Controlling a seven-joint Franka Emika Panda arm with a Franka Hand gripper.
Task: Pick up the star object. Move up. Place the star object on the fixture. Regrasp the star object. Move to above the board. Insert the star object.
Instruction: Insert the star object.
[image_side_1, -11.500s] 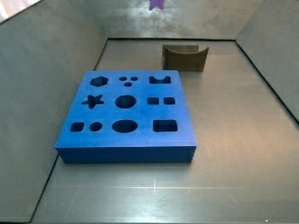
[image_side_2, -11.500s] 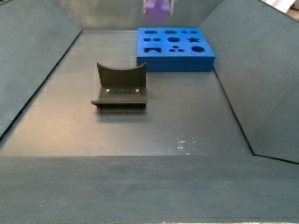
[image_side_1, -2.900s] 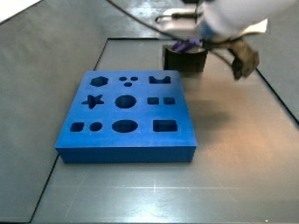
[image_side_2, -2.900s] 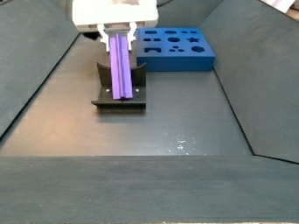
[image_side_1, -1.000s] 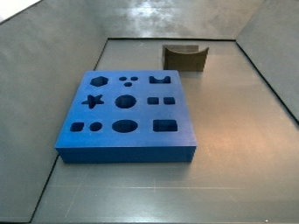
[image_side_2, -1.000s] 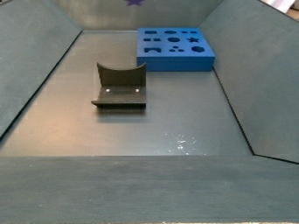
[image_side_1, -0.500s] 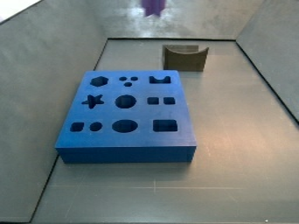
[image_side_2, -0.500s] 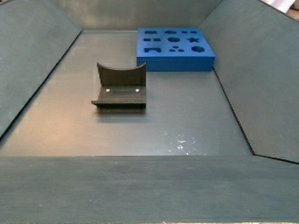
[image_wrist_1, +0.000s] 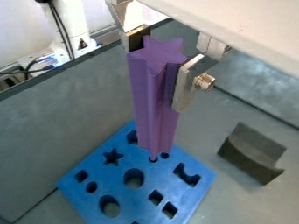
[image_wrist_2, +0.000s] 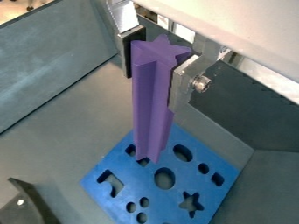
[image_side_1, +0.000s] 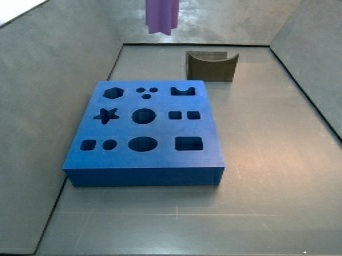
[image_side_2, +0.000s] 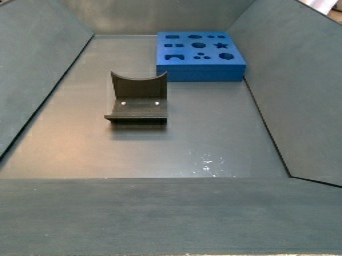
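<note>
Star object (image_wrist_1: 153, 105) clamped upright in tool (image_wrist_1: 163, 66) above board (image_wrist_1: 131, 179); tool visible only in wrist views.

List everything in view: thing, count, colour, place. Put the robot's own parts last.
Long purple star-section prism (the star object): one, lavender, held upright between the gripper fingers, hanging above the board; only its lower end shows at the top of a side view.
Thick square board with shaped cut-out holes: one, blue, flat on the floor.
Small notched block (the fixture): one, dark olive-brown, on the floor apart from the board, nothing on it.
Bin floor: one, dark grey.
Gripper: one, silver fingers, shut on the star object above the board.
</note>
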